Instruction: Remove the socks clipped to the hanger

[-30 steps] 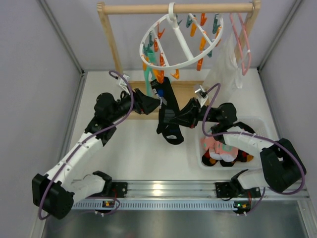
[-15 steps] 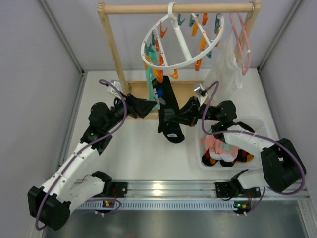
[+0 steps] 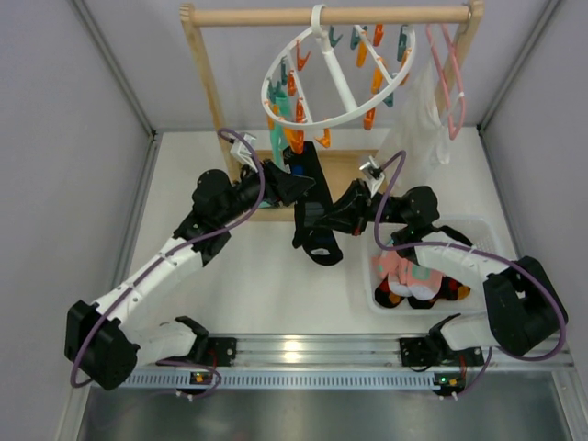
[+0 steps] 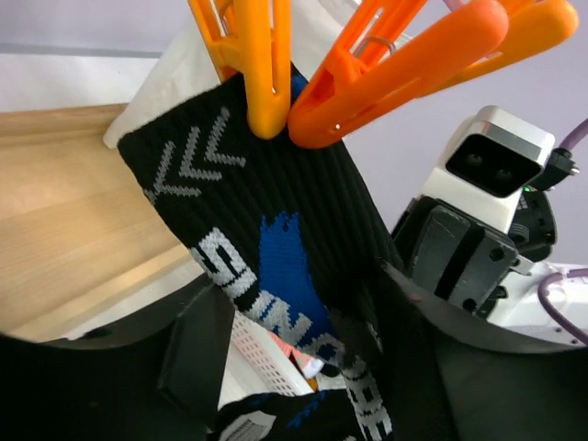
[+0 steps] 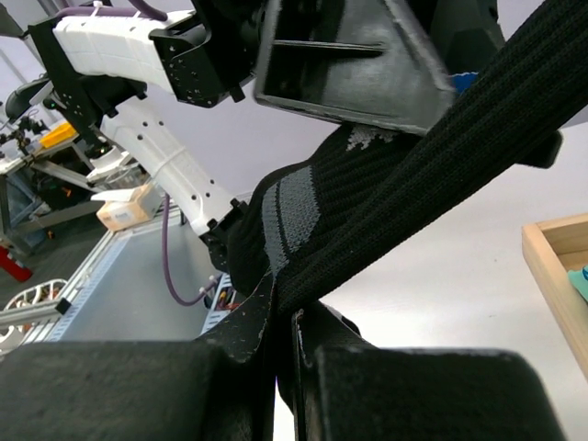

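Note:
The white ring hanger (image 3: 335, 78) hangs from the wooden rail by its hook, with orange and teal clips. A black sock (image 3: 312, 197) with a blue patch and grey letters hangs from an orange clip (image 4: 257, 64). A teal sock (image 3: 276, 152) hangs beside it. My left gripper (image 3: 299, 184) is open, its fingers (image 4: 197, 354) on either side of the black sock (image 4: 276, 239) just below the clip. My right gripper (image 3: 323, 217) is shut on the lower part of the black sock (image 5: 404, 184), with the fabric pinched between its fingers (image 5: 230, 331).
A white basket (image 3: 478, 230) at the right holds pink socks (image 3: 404, 271) and orange-and-black argyle socks (image 3: 395, 299). A white garment (image 3: 418, 119) on a pink wire hanger (image 3: 450, 73) hangs at the right end of the wooden rail (image 3: 257, 16). Grey walls stand on both sides.
My left arm swung left and back, then came forward to the right. Its open gripper now sits around the upper part of the black sock. The right gripper kept its hold.

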Motion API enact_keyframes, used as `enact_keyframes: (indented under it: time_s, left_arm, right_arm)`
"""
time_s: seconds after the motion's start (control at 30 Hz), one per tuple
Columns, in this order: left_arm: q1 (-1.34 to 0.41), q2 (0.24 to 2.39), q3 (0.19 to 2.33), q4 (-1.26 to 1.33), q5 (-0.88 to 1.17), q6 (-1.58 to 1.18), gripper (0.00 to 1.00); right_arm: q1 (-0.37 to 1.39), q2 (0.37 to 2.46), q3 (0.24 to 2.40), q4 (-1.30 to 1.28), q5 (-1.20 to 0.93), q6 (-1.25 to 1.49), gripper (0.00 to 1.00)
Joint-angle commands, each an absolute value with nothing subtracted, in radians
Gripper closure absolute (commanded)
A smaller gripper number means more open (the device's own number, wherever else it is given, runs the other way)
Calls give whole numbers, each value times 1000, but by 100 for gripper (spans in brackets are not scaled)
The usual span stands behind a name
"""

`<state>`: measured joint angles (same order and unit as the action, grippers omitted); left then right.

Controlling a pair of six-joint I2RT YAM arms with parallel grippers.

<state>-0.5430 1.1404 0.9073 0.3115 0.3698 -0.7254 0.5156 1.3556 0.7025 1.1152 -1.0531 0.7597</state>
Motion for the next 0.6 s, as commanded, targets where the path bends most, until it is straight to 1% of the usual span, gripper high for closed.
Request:
enact_keyframes:
  time_s: [0.0, 0.07, 0.1, 0.13, 0.17, 0.2, 0.23, 0.27, 0.3, 0.33, 0.37, 0.4, 0.47, 0.5, 0.53, 0.57]
  left_arm:
    - [-548, 1157, 957, 394, 335, -704, 39]
    - [-546, 1149, 953, 394, 316, -689, 55]
    - [-548, 1143, 943, 394, 293, -684, 72]
    - [-548, 1137, 940, 394, 281, -669, 81]
    - [-548, 1128, 936, 394, 270, -661, 89]
    - [-546, 1123, 930, 394, 256, -655, 95]
    - [-548, 1120, 922, 394, 238, -641, 100]
    - [-548, 1115, 917, 394, 230, -635, 100]
    - [-548, 1114, 916, 394, 227, -631, 100]
    - [-549, 1111, 908, 394, 207, -624, 100]
    - [-561, 1103, 904, 393, 186, -599, 100]
    - [-572, 1100, 900, 393, 164, -580, 100]
    - [-624, 1088, 890, 393, 74, -517, 100]
    - [-644, 1086, 887, 391, 43, -500, 100]
    - [-662, 1083, 884, 391, 17, -467, 100]
    - [-701, 1080, 881, 391, -54, -450, 100]
  right_arm:
    - [506, 1344, 718, 1183, -1086, 747, 100]
    - [506, 1338, 710, 1169, -1085, 733, 99]
    - [505, 1335, 707, 1163, -1081, 727, 89]
    - [508, 1335, 706, 1140, -1068, 720, 80]
    - [506, 1324, 701, 1123, -1059, 704, 74]
    - [506, 1318, 698, 1108, -1052, 692, 62]
    - [505, 1309, 693, 1089, -1036, 681, 47]
    - [505, 1280, 686, 1025, -1020, 645, 32]
    - [503, 1257, 683, 959, -1002, 612, 13]
    - [503, 1234, 684, 884, -952, 570, 5]
    - [505, 1179, 698, 695, -916, 473, 1]
    - [506, 1151, 707, 602, -872, 428, 0]
    - [505, 1062, 725, 443, -718, 340, 1]
    - [505, 1031, 730, 313, -660, 321, 1]
    - [505, 1000, 733, 246, -552, 308, 1]
    - [506, 944, 739, 195, -507, 290, 1]
